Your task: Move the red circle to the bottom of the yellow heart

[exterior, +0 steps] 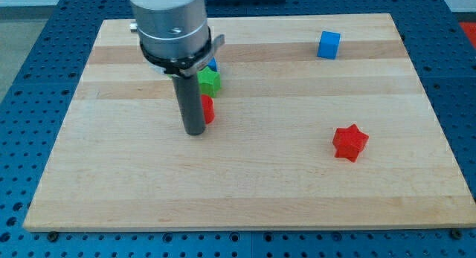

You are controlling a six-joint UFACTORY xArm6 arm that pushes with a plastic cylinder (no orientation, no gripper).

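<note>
While the rod (193, 102) stands upright on the wooden board (245, 184), its tip (195, 131) rests left of centre, touching or just beside a red block (207, 109) that peeks out on the rod's right. Only a sliver of that block shows, so its shape cannot be made out; it may be the red circle. Just above it sits a green block (210, 81), star-like in outline, and above that a bit of a blue block (212, 65) shows under the arm's grey housing (170, 24). A blue cube (329, 44) lies near the view's top right, well apart from the rest. A red star (349, 143) sits at the right, below centre. No yellow heart shows anywhere; the arm may hide it. The rod carries no pincer, so no spread or pinch can be told.
</note>
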